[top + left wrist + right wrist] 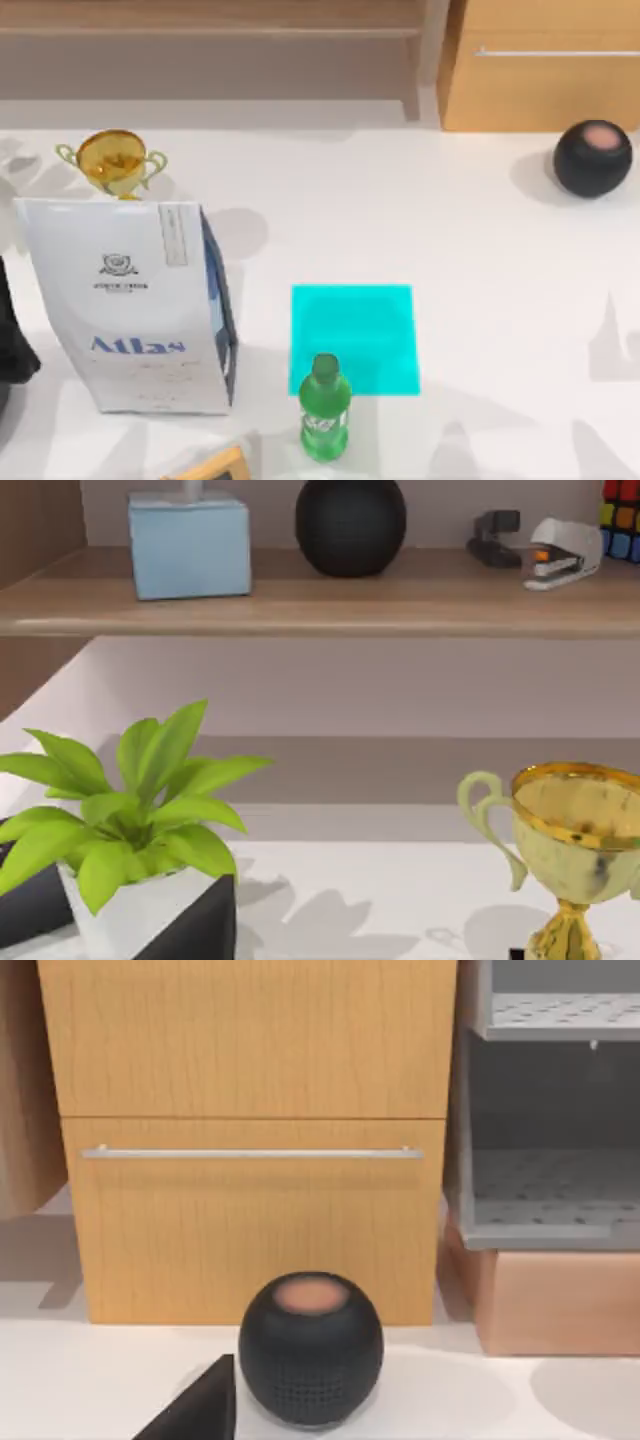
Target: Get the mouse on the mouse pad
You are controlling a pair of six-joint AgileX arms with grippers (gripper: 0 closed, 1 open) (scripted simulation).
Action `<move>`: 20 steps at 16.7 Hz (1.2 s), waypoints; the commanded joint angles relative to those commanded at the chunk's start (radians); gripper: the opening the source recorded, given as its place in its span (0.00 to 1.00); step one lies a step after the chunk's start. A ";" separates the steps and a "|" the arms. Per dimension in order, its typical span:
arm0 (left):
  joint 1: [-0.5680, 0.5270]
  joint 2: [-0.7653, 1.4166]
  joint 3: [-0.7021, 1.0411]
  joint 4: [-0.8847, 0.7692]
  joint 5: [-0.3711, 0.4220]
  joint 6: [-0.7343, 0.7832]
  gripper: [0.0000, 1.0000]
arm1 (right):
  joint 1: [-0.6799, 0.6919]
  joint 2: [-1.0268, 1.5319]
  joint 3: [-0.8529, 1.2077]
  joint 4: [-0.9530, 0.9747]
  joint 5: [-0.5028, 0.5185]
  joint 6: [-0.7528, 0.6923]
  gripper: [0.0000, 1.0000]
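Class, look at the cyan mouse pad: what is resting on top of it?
The mouse pad is bare on top. The green bottle stands at its near edge, covering that corner, so contact there cannot be seen.

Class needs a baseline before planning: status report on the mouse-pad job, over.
Left arm at table's left edge, right end effector facing black ball. Mouse pad bare, centre table. Green bottle standing at pad's near edge.

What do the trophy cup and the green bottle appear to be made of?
The trophy cup looks like polished gold-coloured metal, or plastic plated to look so: it shines and reflects in the left wrist view. The green bottle seems to be translucent plastic, glossy, with a printed label and a screw cap.
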 joint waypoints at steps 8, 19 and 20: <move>0.050 0.223 0.206 -0.163 -0.040 0.098 1.00 | 0.000 0.000 0.000 0.000 0.000 0.000 1.00; 0.175 1.205 0.819 -0.796 -0.059 0.314 1.00 | 0.000 0.000 0.000 0.000 0.000 0.000 1.00; 0.176 1.271 0.850 -0.851 -0.049 0.325 1.00 | 0.000 0.000 0.000 0.000 0.000 0.000 1.00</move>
